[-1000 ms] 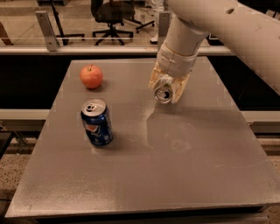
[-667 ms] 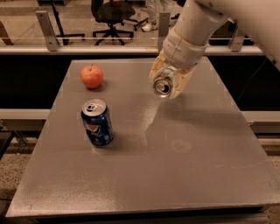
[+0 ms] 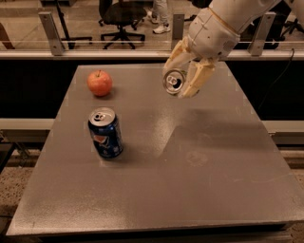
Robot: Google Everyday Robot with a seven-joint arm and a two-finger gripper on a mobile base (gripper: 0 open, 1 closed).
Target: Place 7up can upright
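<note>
The hand (image 3: 177, 85) has come up and drawn back toward the far edge since a second ago. The silver can (image 3: 174, 81) has gone with it, riding higher off the counter (image 3: 190, 185) than it was.

The nearest part of the counter carries nothing. Further in, close to the left edge, a blue can (image 3: 105, 134) stands upright. Behind it, by the far left corner, sits an apple (image 3: 99, 82). Both are well apart from the hand.

The hand hangs in the air over the far part of the counter, a little right of the middle. Its two fingers are closed on the sides of the silver can. The can is not upright: it lies tilted, its pull-tab top turned toward the near edge and up. Its bottom is hidden behind the hand.

From where I stand, the risk is the turn of the wrist. If the hand lets go before the can's bottom is square to the counter, the can will tip and roll, and the far edge is close enough to lose it over. Letting go from this height would make it bounce. The can could also slip in the fingers as it swings.

Beyond the counter are a rail (image 3: 50, 33) and an office chair (image 3: 121, 12).
</note>
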